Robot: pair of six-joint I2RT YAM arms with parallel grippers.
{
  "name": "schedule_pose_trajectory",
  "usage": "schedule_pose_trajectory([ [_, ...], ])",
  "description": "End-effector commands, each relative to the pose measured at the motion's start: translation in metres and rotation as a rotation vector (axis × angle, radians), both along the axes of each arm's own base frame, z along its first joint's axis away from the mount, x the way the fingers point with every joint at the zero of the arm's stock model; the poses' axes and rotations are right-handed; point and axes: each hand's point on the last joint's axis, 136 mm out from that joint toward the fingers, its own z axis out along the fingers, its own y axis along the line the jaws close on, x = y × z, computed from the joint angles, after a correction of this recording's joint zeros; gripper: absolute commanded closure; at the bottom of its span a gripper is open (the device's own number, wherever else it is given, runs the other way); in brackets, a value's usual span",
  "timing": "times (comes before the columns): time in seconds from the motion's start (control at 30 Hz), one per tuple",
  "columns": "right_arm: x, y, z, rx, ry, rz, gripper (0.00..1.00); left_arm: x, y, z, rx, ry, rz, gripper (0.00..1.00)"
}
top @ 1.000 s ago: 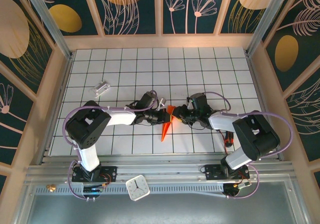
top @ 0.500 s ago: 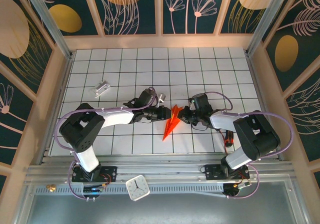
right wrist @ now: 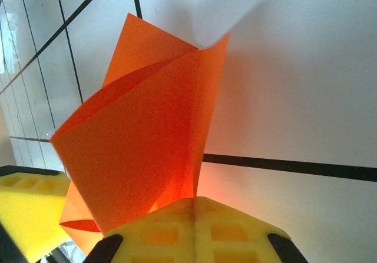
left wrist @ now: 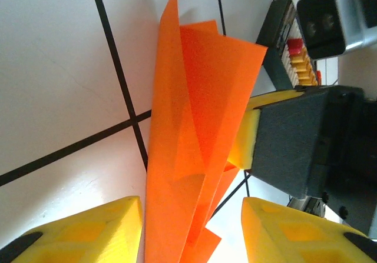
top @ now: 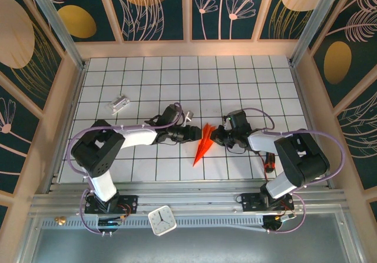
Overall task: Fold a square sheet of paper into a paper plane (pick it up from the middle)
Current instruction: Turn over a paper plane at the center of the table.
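Left gripper (top: 196,135) is letting go: a second ago its yellow pads were clamped tight, now they stand apart with the orange paper loose between them, plain to see in the left wrist view (left wrist: 188,233). And the right gripper (top: 214,136) has done the opposite. It was part open a moment back and has now snapped shut on the paper plane (top: 203,145), pinching the wide rear end right at the seam of its pads (right wrist: 194,216). So that's a handover, left to right, mid-worktop (top: 235,86). To my eye it frees the left arm to press or adjust a fold, or to back away.

The plane sits between the two grippers, up on edge rather than lying flat, with its sharp nose pointing toward the near edge of the grid. It's a narrow bright orange dart, and up close the layers splay open a little (left wrist: 194,98), with the creases crisp and the wings not yet pressed level.
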Motion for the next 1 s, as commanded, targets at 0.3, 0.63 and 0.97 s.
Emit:
schedule_pose_trajectory([
  [0.3,0.001,-0.005,-0.008,-0.025,-0.009,0.035,0.94,0.021,-0.011,-0.016,0.071,-0.01,0.002,0.87],
  [0.63,0.027,0.003,0.008,0.021,-0.042,0.107,0.95,0.038,0.029,-0.007,-0.046,0.021,0.22,1.0],
  [0.97,0.054,0.019,0.005,0.041,-0.047,0.15,0.95,0.052,0.056,-0.009,-0.066,0.029,0.351,1.0],
])
